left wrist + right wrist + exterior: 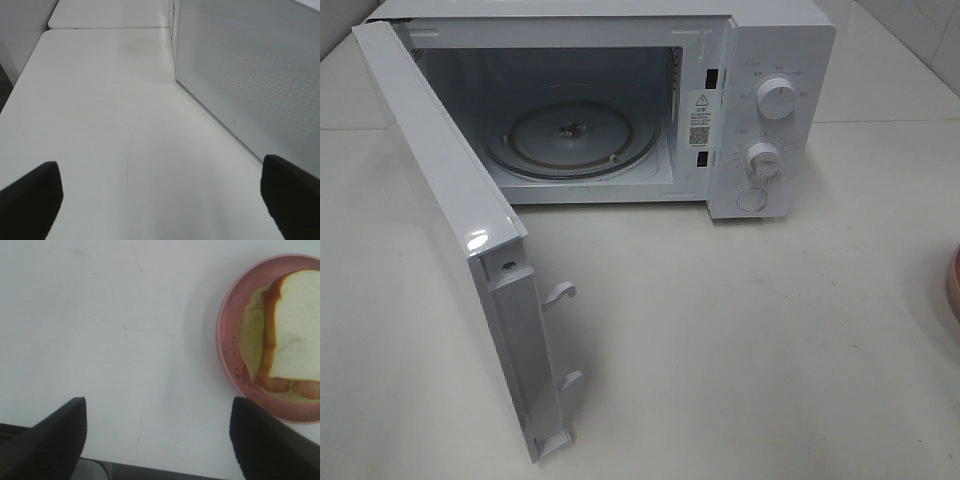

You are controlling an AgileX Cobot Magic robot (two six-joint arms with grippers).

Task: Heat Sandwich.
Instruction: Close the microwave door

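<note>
Standing open toward the camera in the high view, the white microwave door [450, 230] swings out on the left side of a pale table [740, 340], its inner edge showing two latch hooks [563, 293]. Behind it, the microwave [760, 110] shows its lit cavity with a round glass turntable [570, 140] inside. Two white knobs [777, 98] sit on the control panel to the right. At the far right edge, a sliver of the pink dish [954, 282] is visible. Seen from its wrist camera, the left gripper [160, 200] hangs over bare table beside the door's outer face, jaws spread wide and holding nothing. The right gripper [157, 440] is likewise open and empty, above the table near the pink dish [227, 320], where the sandwich [295, 335] lies.
</note>
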